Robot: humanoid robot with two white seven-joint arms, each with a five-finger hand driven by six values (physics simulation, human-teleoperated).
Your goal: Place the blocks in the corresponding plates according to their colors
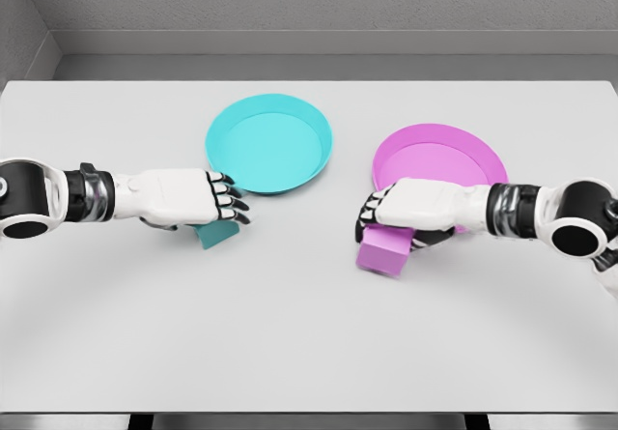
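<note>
Both arms in from their own sides, each hand over its own block on the white tabletop [309, 353]. Left hand [183, 198] sits palm-down on the teal block [218, 233]; the fingers [230, 202] are curled down over its top, and I read that as a grip, though the contact itself is hidden beneath the palm. Only the block's near-right corner shows, poking out at about 5 o'clock from the knuckles. The teal plate [232, 121] lies at roughly 1 o'clock from that hand, its near rim just beside the fingertips. Right hand [410, 208] is draped over the pink block [384, 249], fingers [371, 214] wrapped down its far side, apparently holding it; the block hangs out at 7 o'clock from the palm, its near edge sloping slightly down to the right. The pink plate [483, 150] lies at 1 o'clock from the block, partly behind the wrist, near rim touching or almost touching the hand in this view. My judgement: neither block is in a plate yet, each hand has the nearer matching plate, and both carries are short lifts up and away from me over the rim.
</note>
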